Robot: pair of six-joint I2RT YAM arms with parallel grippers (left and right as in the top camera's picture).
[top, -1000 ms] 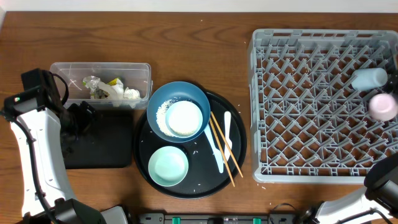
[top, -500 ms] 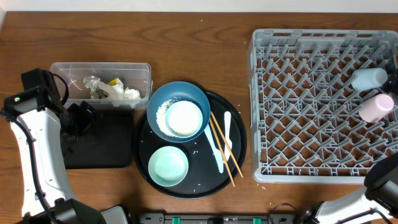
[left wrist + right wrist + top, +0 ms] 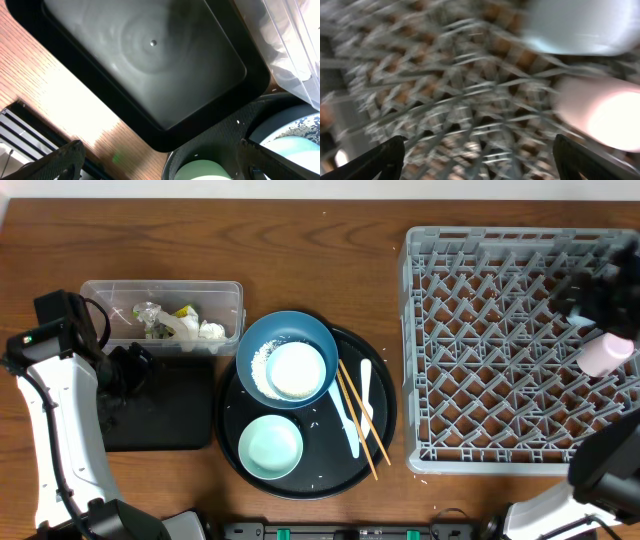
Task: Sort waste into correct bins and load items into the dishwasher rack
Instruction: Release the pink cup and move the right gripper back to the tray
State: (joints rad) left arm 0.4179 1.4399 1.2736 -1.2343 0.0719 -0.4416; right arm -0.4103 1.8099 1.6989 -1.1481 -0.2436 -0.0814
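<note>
A wooden table (image 3: 300, 240) is bearing the dishwasher rack (image 3: 412, 350); the left gripper (image 3: 160, 152) is gaping empty over the shallow black tray (image 3: 150, 60); the right gripper (image 3: 480, 150) is gaping empty over the rack.

No lettering, labels or numbers I can read anywhere from my end. The yellow-green packet (image 3: 184, 311) inside the clear tub (image 3: 100, 288) is too small to make out.
</note>
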